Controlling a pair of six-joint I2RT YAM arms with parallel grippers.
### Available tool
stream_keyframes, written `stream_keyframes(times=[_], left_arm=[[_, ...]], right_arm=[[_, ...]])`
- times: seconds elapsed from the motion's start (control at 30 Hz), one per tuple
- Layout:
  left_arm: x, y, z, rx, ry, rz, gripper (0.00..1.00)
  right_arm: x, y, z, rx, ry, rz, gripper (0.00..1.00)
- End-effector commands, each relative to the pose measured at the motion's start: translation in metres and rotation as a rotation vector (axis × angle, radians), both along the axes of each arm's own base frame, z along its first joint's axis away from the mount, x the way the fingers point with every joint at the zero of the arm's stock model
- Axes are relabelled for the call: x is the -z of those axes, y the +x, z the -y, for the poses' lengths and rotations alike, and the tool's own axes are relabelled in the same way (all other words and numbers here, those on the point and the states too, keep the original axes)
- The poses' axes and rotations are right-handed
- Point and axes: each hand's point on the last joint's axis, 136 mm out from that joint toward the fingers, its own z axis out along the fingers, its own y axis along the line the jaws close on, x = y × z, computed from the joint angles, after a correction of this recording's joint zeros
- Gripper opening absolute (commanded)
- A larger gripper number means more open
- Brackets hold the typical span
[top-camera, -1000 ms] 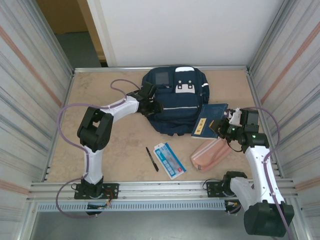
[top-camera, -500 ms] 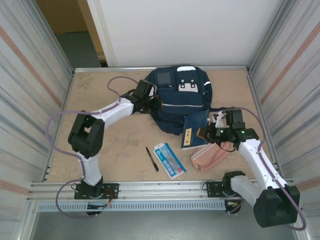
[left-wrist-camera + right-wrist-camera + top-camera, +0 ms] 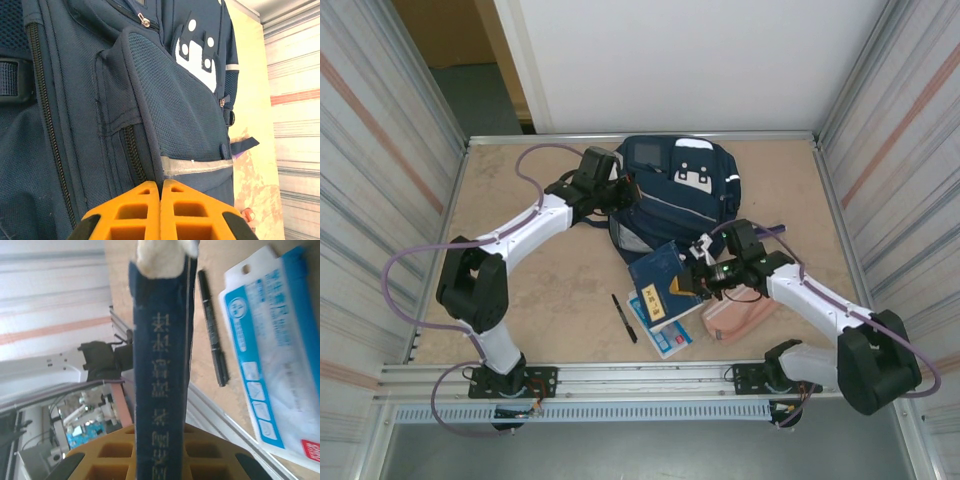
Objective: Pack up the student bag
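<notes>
The student bag (image 3: 680,190), navy with white patches, lies at the back middle of the table. My left gripper (image 3: 620,192) is at the bag's left side, shut on a fabric seam by the zipper (image 3: 131,152); the left gripper (image 3: 161,184) has its orange fingertips pressed together on that edge of the student bag (image 3: 75,100). My right gripper (image 3: 698,281) is shut on a navy book (image 3: 658,274) held in front of the bag. In the right wrist view the book's spine (image 3: 160,350) stands between the fingers of the right gripper (image 3: 160,440).
A black pen (image 3: 624,318) and a blue-and-white packet (image 3: 665,328) lie near the front edge, below the book; the pen (image 3: 212,335) and the packet (image 3: 270,350) also show under the right wrist. A pink pouch (image 3: 738,316) lies under the right forearm. Metal walls close in both sides.
The left gripper shut on the bag's edge and drew it back and left. The right arm carried the book left and nearer, from beside the bag to over the packet.
</notes>
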Motion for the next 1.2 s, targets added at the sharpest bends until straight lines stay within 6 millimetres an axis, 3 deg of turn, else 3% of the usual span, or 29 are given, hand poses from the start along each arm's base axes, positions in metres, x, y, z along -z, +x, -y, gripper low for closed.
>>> stream_keyframes(times=[0.0, 0.23, 0.5, 0.67, 0.77, 0.87, 0.9, 0.97, 1.0, 1.17], left_arm=[[-0.054, 0.000, 0.001, -0.021, -0.074, 0.107, 0.00], [-0.074, -0.012, -0.002, -0.037, -0.118, 0.130, 0.00], [-0.101, -0.033, 0.004, 0.010, -0.133, 0.187, 0.00], [-0.085, -0.047, 0.000, 0.039, -0.116, 0.142, 0.00], [-0.065, -0.057, -0.008, 0.050, -0.077, 0.120, 0.00], [-0.053, -0.066, -0.010, 0.118, -0.030, 0.103, 0.00], [-0.051, -0.069, -0.009, 0.156, -0.015, 0.116, 0.03], [-0.051, -0.075, -0.008, 0.213, 0.004, 0.155, 0.40], [-0.053, -0.078, -0.008, 0.245, 0.018, 0.192, 0.48], [-0.063, -0.099, -0.002, 0.468, 0.270, 0.544, 0.60]], right_arm=[[-0.018, -0.014, -0.015, -0.085, 0.085, 0.006, 0.00], [0.019, -0.014, -0.028, -0.001, 0.054, -0.087, 0.00], [0.032, 0.007, -0.019, 0.051, 0.070, -0.119, 0.00], [-0.001, 0.039, 0.007, 0.148, 0.141, -0.016, 0.00], [-0.022, 0.053, 0.024, 0.187, 0.155, 0.060, 0.00], [-0.046, 0.064, 0.030, 0.203, 0.186, 0.137, 0.00], [-0.052, 0.067, 0.030, 0.205, 0.185, 0.170, 0.00], [-0.059, 0.073, 0.029, 0.209, 0.186, 0.212, 0.00], [-0.061, 0.076, 0.028, 0.208, 0.191, 0.220, 0.00], [-0.070, 0.083, 0.025, 0.202, 0.202, 0.252, 0.00]])
